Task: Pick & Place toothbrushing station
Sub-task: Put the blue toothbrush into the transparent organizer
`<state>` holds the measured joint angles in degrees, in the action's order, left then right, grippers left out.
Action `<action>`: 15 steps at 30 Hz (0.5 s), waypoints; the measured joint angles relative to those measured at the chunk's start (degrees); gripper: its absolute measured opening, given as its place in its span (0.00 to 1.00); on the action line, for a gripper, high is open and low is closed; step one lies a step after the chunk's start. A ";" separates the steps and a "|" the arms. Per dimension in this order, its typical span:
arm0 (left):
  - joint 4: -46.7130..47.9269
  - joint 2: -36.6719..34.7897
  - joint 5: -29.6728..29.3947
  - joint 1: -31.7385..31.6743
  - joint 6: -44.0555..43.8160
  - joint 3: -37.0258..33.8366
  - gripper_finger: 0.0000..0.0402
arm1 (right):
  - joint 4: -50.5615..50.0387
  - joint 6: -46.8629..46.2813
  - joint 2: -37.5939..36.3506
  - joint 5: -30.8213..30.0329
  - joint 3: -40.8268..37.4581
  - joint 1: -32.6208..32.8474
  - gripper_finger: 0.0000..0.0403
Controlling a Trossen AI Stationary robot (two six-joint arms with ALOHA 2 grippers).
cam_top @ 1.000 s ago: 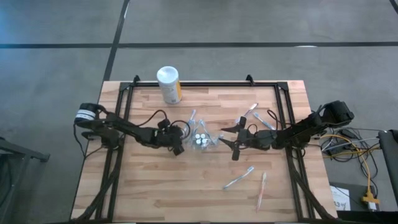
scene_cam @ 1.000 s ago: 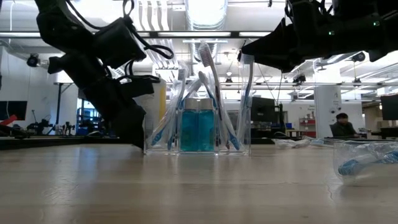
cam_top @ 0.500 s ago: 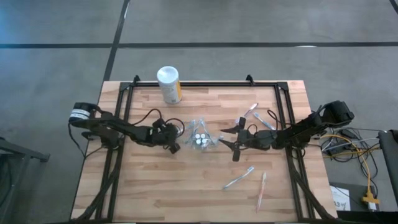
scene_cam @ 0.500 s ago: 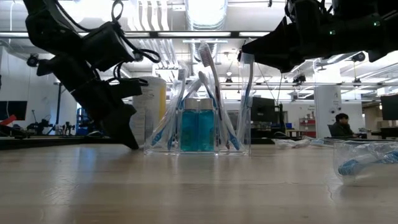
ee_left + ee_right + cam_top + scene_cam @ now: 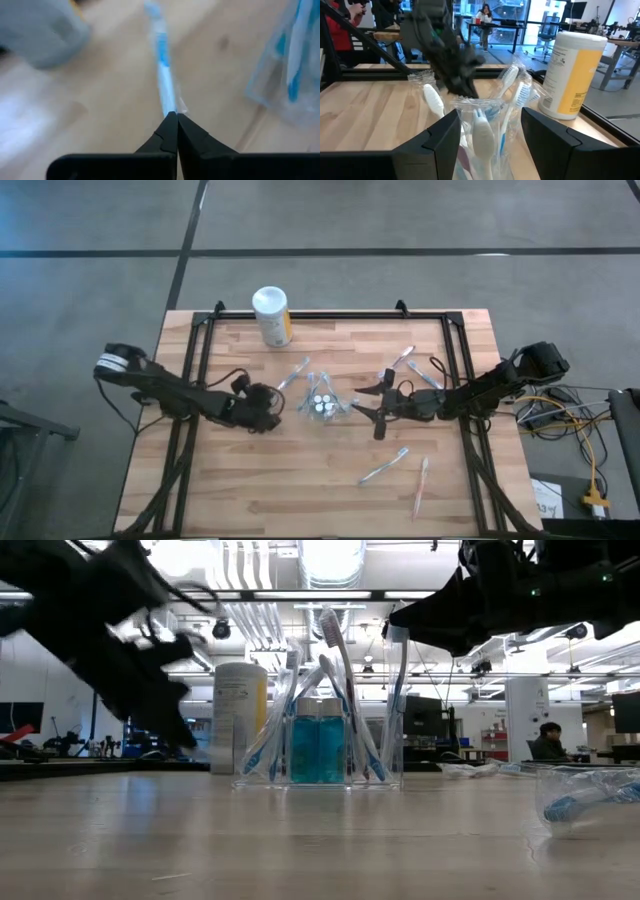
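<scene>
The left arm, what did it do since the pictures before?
The left pincer backed away from the clear cup, shut on a wrapped toothbrush and picking it up, so it now slants beside the cup. The right pincer stayed open at the cup's other side. Canister and loose toothbrushes stayed put.

— Mid-table: clear transparent plastic cup standing upright, packed with wrapped white and light-blue toothbrushes, heads up, leaning outward, plus four small teal tubes with white caps, upright.

— Elsewhere: loose wrapped toothbrushes lying flat near the front right; more toward the far right.
</scene>
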<state>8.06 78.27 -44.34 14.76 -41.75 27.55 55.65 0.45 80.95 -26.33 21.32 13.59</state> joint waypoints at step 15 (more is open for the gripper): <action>8.96 -18.16 -19.09 16.22 -1.76 5.04 0.00 | -0.13 4.57 0.00 0.67 1.87 1.42 0.50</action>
<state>17.02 60.11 -63.43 30.98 -43.52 32.60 55.51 5.02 80.95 -25.66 23.19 15.00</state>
